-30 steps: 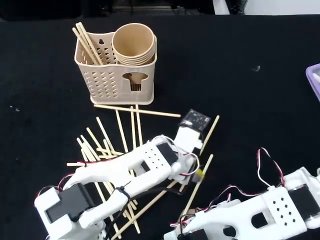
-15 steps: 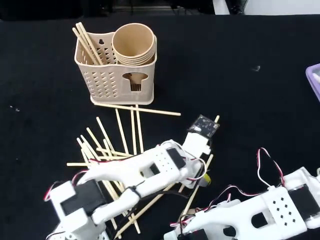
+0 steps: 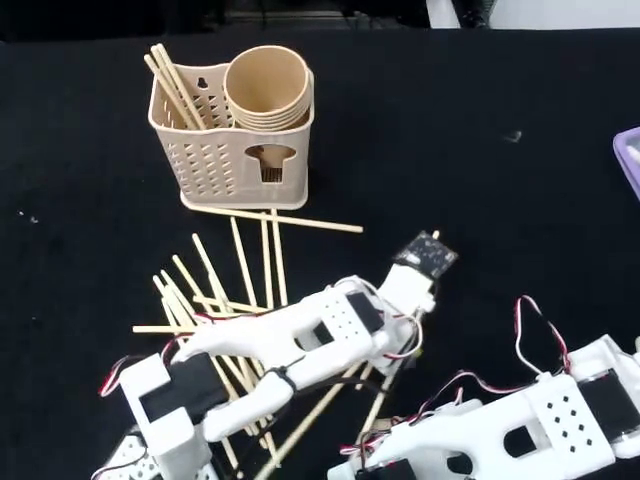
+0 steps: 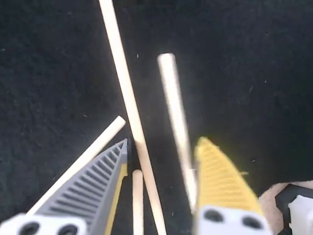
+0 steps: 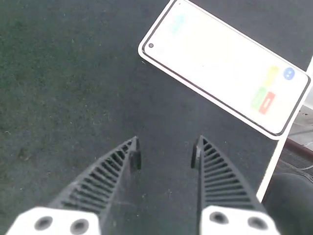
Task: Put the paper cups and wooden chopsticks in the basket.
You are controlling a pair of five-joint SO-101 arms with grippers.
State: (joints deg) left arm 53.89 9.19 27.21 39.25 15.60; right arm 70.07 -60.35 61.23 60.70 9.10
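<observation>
Lower centre of the black tabletop, the left gripper has slid rightward, jaws apart astride a pale wooden chopstick; the beige perforated plastic basket stands upper left, so a grasp looks near.

Phone on black table

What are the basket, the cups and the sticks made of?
The basket looks like beige plastic: smooth moulded walls with rows of small holes. The cups stacked inside it look like tan paper, matte, with thin rolled rims. The sticks on the black table look like bare pale wood, dull and unpainted, though no grain can be made out.
</observation>
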